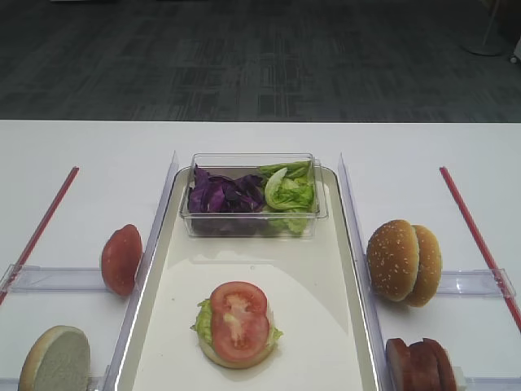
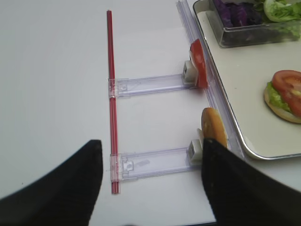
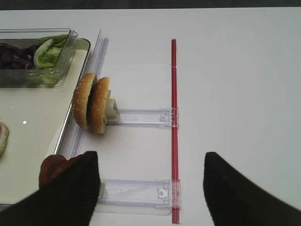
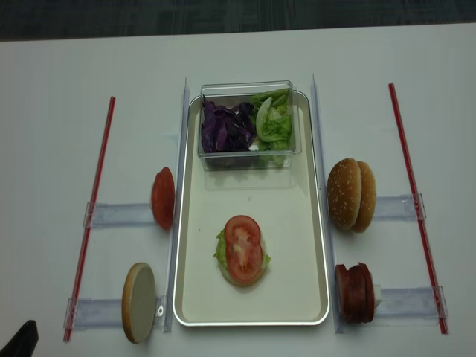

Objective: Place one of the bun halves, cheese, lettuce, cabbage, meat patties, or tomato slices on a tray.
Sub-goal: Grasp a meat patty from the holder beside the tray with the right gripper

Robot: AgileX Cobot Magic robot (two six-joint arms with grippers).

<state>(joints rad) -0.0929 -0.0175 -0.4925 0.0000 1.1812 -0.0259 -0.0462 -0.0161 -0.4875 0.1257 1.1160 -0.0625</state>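
While the long cream-white rectangular tray (image 4: 312, 245) carries a stack of bun base, green lettuce and two red tomato slices (image 4: 243, 249), the thin pink, dark-rimmed meat patties (image 4: 355, 292) stand on edge in a clear rack on the white desk (image 1: 81, 163), just right of the tray. Probably light, floppy and slick; best pinched across the upright rim of the outermost disc. Right end effector (image 3: 150, 188): fingers spread wide, empty, hovering near the patties, which sit at its left finger. Left end effector (image 2: 150, 188): spread apart, empty.
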